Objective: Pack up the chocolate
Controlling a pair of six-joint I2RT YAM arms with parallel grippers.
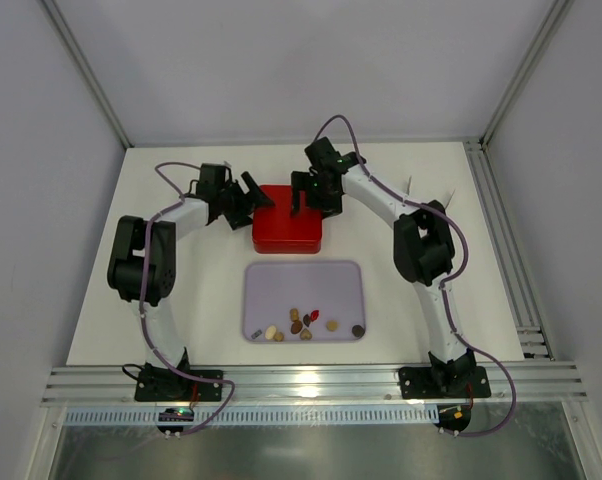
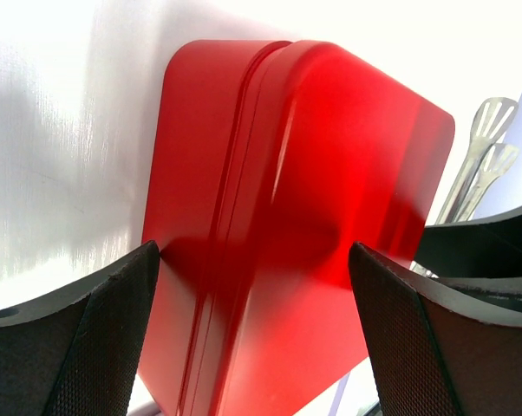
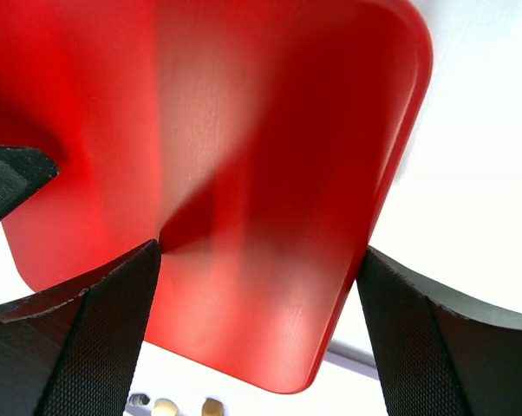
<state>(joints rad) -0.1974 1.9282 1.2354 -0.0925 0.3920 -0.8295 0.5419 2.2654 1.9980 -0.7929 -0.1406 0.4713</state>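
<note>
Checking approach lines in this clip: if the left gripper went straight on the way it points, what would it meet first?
The left gripper would most likely meet the red box, lid shut: in the left wrist view it fills the space between the open jaws. How near it is, that view does not settle.

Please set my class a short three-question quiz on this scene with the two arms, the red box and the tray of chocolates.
1. Fill in: the left gripper and the right gripper both stand ___ (open or shut).
2. True or false: the red box is closed.
3. The chocolates lie: A in the red box; B on the tray; C in the left gripper.
Key: 1 open; 2 true; 3 B.
</note>
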